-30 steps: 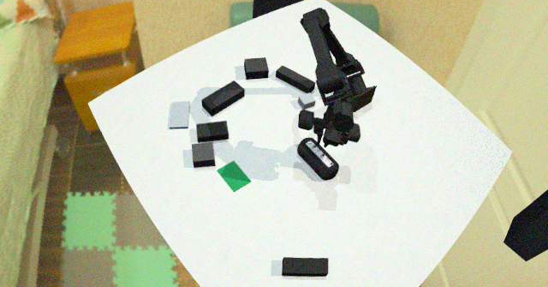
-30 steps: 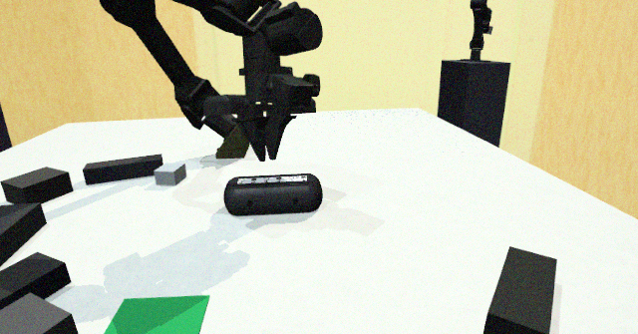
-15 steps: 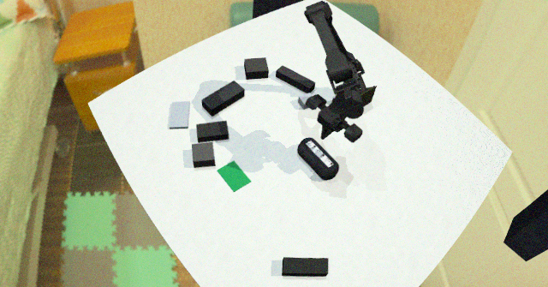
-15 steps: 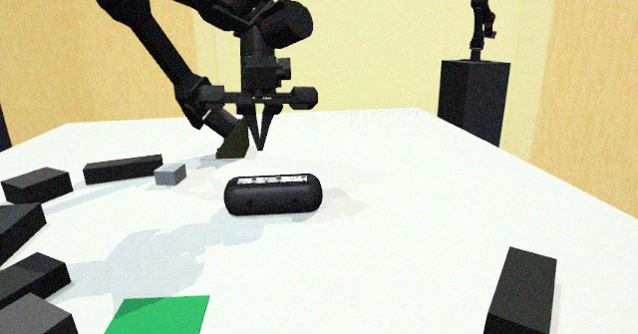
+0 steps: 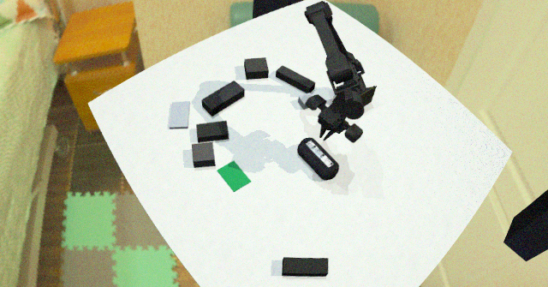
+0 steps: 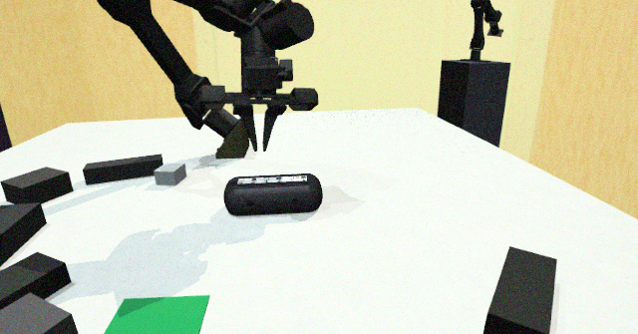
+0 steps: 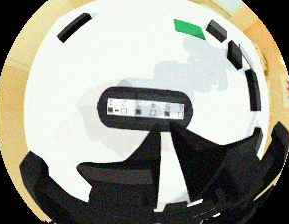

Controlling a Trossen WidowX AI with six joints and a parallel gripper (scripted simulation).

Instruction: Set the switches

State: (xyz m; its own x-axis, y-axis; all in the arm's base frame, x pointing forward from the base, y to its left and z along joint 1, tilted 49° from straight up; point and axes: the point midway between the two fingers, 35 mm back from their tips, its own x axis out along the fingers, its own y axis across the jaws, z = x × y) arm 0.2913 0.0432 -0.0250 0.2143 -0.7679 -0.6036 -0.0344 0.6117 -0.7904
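Where the exterior view is nearest, a green sheet (image 6: 159, 314) lies flat on the white bench (image 6: 409, 214), with a dark block (image 6: 523, 291) standing at the near right. Beyond them the unit (image 6: 273, 193) lies on the bench with a white strip of small squares facing up; the squares are too small to read. It touches nothing else. Just behind it and above, the gripper (image 6: 259, 147) hangs in the air, its fingers (image 6: 250, 127) pointing down, drawn nearly together and gripping nothing. A small grey cube (image 6: 169, 173) sits left of the unit, and a long dark bar (image 6: 123, 168) lies beside that. Farther left, more dark blocks (image 6: 36, 184) line the bench edge. At the far right corner stands a black pedestal (image 6: 474, 97).
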